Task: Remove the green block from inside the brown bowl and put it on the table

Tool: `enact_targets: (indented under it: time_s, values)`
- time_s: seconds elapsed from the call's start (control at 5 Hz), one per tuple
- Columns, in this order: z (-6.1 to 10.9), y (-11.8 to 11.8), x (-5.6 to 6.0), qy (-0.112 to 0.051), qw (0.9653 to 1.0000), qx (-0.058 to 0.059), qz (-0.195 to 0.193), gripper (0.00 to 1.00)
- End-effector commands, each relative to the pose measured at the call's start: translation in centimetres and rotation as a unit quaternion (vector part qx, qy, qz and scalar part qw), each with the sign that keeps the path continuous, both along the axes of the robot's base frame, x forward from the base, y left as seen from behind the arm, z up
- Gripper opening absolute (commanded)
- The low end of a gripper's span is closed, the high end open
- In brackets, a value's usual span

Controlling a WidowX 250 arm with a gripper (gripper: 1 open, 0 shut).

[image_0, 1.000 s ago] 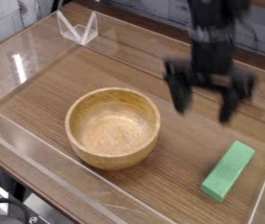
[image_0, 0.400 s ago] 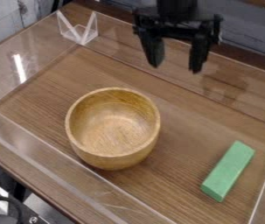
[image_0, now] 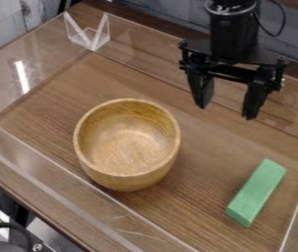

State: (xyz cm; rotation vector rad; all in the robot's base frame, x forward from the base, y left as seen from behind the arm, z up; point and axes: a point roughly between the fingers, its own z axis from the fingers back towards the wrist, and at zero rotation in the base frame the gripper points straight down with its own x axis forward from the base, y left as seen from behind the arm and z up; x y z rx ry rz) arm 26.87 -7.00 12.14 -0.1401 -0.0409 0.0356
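The green block [image_0: 257,191] lies flat on the table [image_0: 217,148] at the front right, outside the bowl. To its left stands the brown bowl [image_0: 128,143], round and wooden, with nothing inside it. My gripper [image_0: 229,99] hangs above the table behind the block and to the right of the bowl. Its two black fingers [image_0: 203,89] point down, spread wide apart, with nothing between them.
Clear acrylic walls [image_0: 59,69] border the tabletop on all sides. A small clear bracket [image_0: 89,31] stands on the far left wall. The black arm [image_0: 233,25] rises from the gripper toward the back.
The gripper swung from behind the block to the back centre, then came back right and lower. Block and bowl have not moved.
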Motion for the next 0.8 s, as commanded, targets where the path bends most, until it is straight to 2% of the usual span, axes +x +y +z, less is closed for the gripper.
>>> enact_targets:
  time_s: [0.0,0.6]
  values:
    - [1.6,-0.4,0.1,-0.038,0.9992,-0.007,-0.004,1.00]
    - [0.5,-1.2,0.3,-0.042,0.9990,-0.011,-0.014,1.00]
